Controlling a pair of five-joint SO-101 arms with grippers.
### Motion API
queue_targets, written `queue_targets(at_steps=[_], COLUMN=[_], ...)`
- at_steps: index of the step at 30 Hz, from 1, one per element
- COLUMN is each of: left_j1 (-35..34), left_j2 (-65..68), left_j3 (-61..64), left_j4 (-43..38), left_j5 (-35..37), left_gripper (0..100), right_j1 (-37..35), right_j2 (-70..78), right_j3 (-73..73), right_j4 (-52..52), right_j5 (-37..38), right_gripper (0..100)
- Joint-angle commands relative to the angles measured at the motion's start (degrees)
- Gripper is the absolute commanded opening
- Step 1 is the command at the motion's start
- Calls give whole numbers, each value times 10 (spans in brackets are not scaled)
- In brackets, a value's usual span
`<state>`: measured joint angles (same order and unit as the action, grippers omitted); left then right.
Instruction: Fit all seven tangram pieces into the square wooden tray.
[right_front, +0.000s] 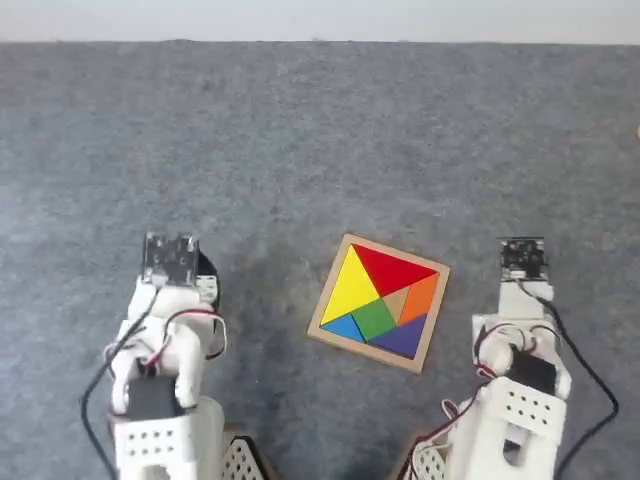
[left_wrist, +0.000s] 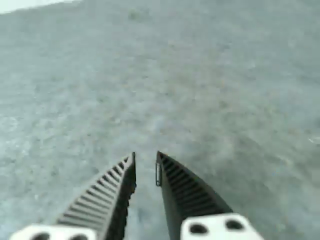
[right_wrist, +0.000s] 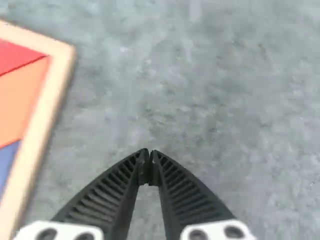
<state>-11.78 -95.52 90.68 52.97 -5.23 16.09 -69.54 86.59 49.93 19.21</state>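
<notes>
A grey, felt-covered worktop carries a square wooden tray, turned a little off square and lying toward 4 o'clock from the worktop's middle. All 7 tangram pieces lie flat inside its rim, edge to edge.

- The big yellow triangle fills the 10 o'clock part.
- The big red triangle is at 12 o'clock.
- The orange piece is at 3 o'clock.
- The purple piece is at 5 o'clock.
- The small blue triangle is at 8 o'clock.
- The green piece sits just below the middle.
- The small tan wooden piece is beside it, touching the orange one.

The white left arm stands well apart from the tray, off toward 9 o'clock from it. The left jaws hang over bare felt, spread by a narrow gap and holding nothing.

The white right arm stands near the tray, on its 3 o'clock side. The right jaws are pressed together at the tips, gripping nothing, over felt just beside the tray's rim.
</notes>
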Motion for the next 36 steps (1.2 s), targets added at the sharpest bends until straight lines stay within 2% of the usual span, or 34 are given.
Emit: queue_targets(at_steps=[1,6,13,16,28,31,34,36], left_j1=[-19,-20,-21,-24,-19,-22,-22,-22], left_j2=[-91,-68,-68,-68,-65,-65,-69,-76], left_j3=[57,58,58,58,58,58,58,58], left_j4=[-20,-36,4,17,21,72,179,177], left_j5=[5,6,6,6,7,8,7,8], left_gripper=[69,69,69,69,69,69,69,68], right_j1=[-49,-89,-81,-81,-84,-83,-83,-82], right_j2=[-12,-101,-359,-327,-344,-344,-344,-344], right_j3=[-67,-103,19,33,98,98,98,98], right_j4=[58,131,197,195,120,121,120,120], right_j5=[6,-39,30,55,59,59,59,59], right_gripper=[17,15,15,15,19,20,20,20])
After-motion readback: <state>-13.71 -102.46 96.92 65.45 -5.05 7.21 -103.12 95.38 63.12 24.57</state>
